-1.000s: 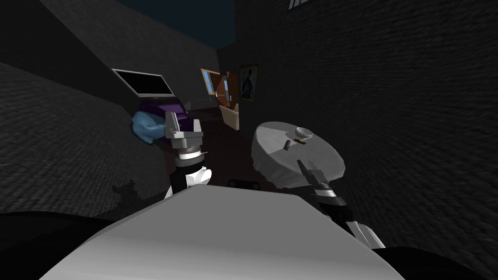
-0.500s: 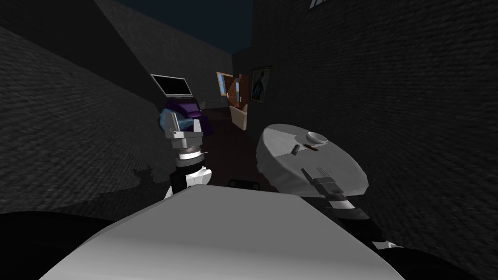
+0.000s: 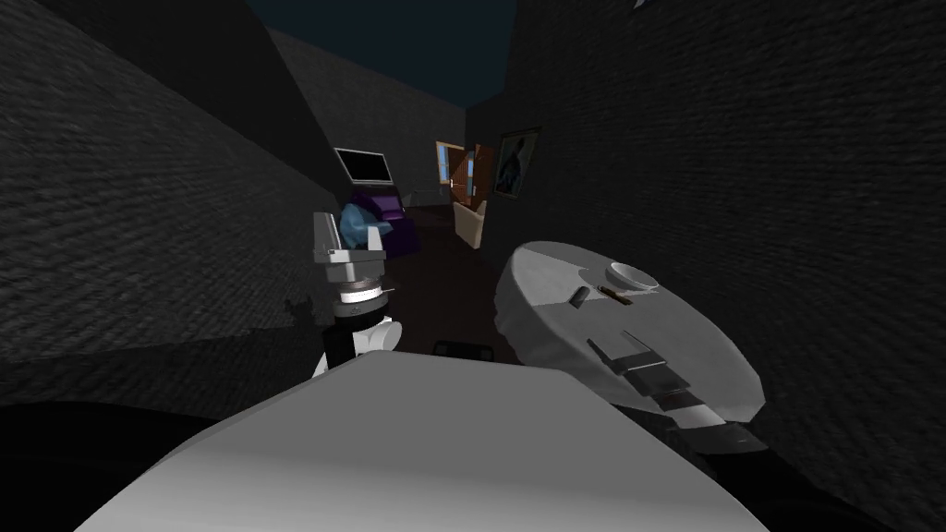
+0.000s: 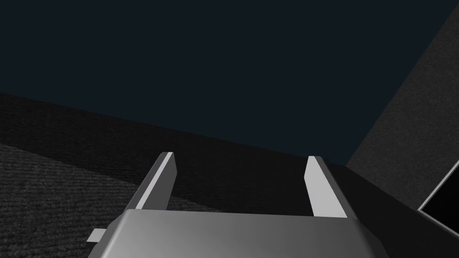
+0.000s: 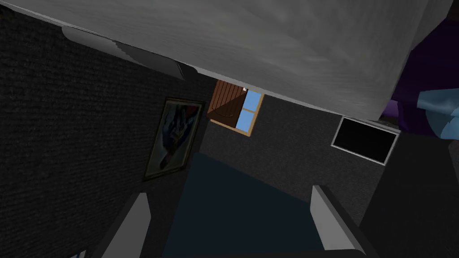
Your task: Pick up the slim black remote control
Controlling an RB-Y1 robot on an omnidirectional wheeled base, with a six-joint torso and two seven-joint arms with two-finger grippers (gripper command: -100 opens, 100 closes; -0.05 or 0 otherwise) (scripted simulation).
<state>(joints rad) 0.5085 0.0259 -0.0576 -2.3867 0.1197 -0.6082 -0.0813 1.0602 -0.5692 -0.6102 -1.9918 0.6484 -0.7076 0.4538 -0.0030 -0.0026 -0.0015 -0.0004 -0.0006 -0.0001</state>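
Since a second ago my base has swung and closed in, so the round table (image 3: 554, 309) with its grey cloth looks larger and nearer to me, while nothing on it has shifted. Over that time my right pincer (image 3: 617, 342) has come in over the table's near part. It is low above the cloth, its two fingers spread wide with nothing between them. From the right wrist camera the same pincer (image 5: 229, 192) is open, with the grey cloth ahead of it.

On the table lies the remote (image 3: 579, 296), a short dark bar towards the far side, beyond my right pincer and apart from it. Just beside the remote lies a thin brownish stick (image 3: 614, 294), and close by that stick sits a pale bowl (image 3: 633, 275), near the table's far edge.

Well away from the table, my left pincer (image 3: 349, 242) is raised upright. Its fingers (image 4: 320, 186) are spread and hold nothing.
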